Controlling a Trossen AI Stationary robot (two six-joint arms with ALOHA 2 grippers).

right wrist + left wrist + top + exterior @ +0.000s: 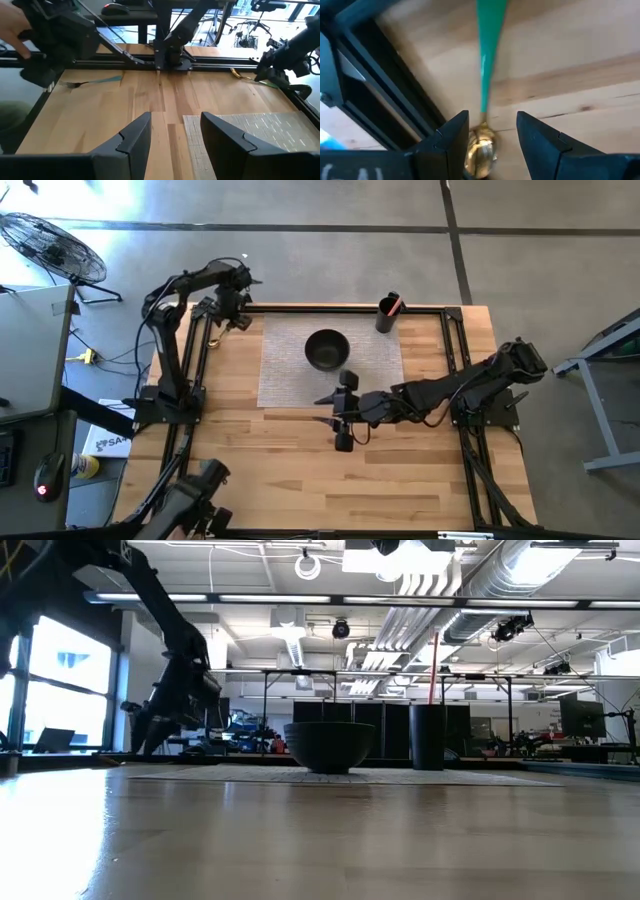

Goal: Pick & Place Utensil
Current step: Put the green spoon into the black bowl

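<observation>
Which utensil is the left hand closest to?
The green-handled gold spoon, at the open left hand; the fork lies apart, the red utensil stands in the cup.

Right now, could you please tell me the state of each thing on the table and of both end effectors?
Left end effector: open, astride the spoon.
Spoon: green handle, flat on the wood, not gripped.
Right end effector: open, empty.
Bowl: upright on the mat.
Cup: upright, red utensil inside.
Fork: lying flat.
</observation>
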